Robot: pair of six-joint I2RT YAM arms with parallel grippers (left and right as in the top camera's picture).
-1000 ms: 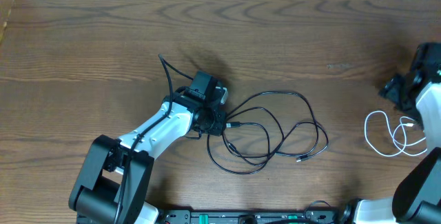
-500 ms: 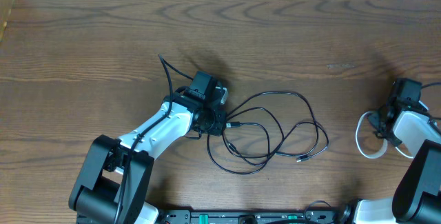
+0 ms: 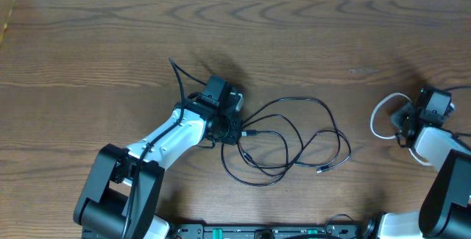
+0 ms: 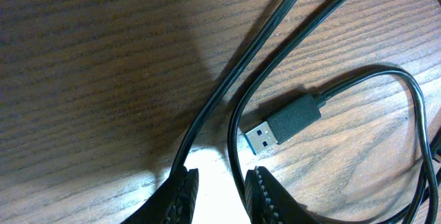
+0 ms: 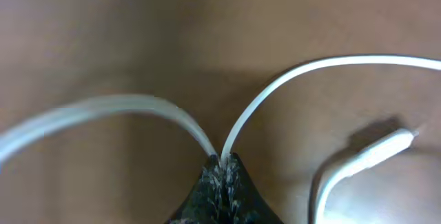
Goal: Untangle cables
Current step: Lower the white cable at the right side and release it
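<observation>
The white cable (image 5: 275, 89) is clamped in the right gripper (image 5: 222, 162). Its fingertips are pressed together on two strands, which fan out left and right from the pinch. A flat white plug end lies just beside them on the table (image 3: 110, 40). From overhead, the rest of this cable arcs in a loop at the far right of the table, well apart from the black cables (image 3: 294, 140).

The left gripper (image 4: 220, 189) is low over the left end of the black tangle, jaws a little apart. Bare wood shows between them, and one black strand runs down to the edge of one finger. Whether that strand is actually caught I cannot tell. A USB plug (image 4: 286, 124) lies just beyond the fingertips, inside a loop.

These cables look light, limp and smooth, so they will likely trail and slide rather than lift as one. The stiff plug bodies, or the cord right behind them, seem the surest places to grip.
</observation>
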